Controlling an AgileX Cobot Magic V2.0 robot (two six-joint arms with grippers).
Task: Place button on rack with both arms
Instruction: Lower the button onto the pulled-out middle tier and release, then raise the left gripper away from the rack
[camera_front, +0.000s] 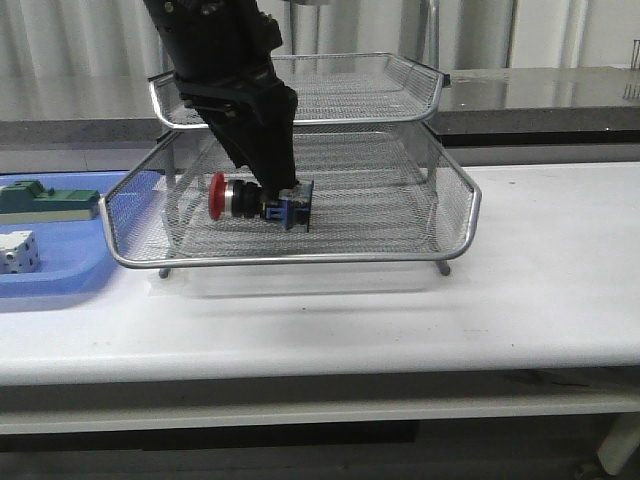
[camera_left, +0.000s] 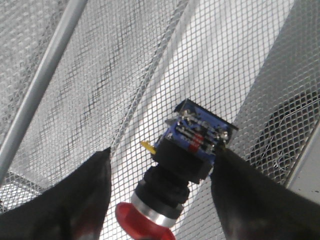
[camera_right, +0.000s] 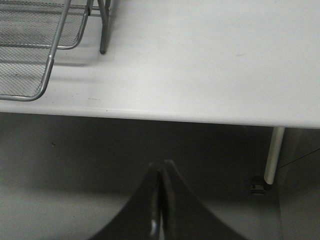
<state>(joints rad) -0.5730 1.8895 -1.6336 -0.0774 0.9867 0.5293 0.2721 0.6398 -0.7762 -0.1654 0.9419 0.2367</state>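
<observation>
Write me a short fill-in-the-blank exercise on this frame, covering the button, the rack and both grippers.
1. The button lies in the rack's ____ tray.
2. The button's mushroom head is coloured ____.
3. The left gripper stands ____ around the button, its fingers apart from it.
4. The right gripper, off beyond the table's edge, is ____ and holds nothing.

Missing words: lower; red; open; shut
</observation>
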